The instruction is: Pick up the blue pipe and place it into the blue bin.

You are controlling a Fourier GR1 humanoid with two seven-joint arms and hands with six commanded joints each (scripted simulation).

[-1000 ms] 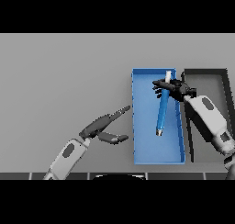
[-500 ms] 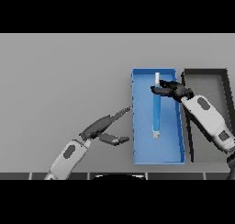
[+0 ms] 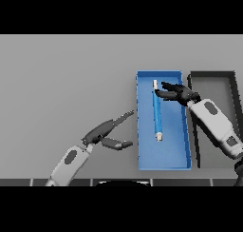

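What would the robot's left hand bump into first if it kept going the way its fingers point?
Probably the blue bin: the left hand points up-right at its near wall, though its height above the table is unclear.

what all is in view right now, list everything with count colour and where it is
blue pipe: one, blue with pale ends, lying lengthwise inside the blue bin, nearer its left wall
blue bin: one, blue, right of the table's middle
black bin: one, black, directly right of the blue bin, partly covered by the right arm
table: one, grey, under everything
left hand: one, dark, fingers straight, over the table just left of the blue bin, holding nothing
right hand: one, dark, fingers spread, over the blue bin's upper right part beside the pipe's far end, not gripping it
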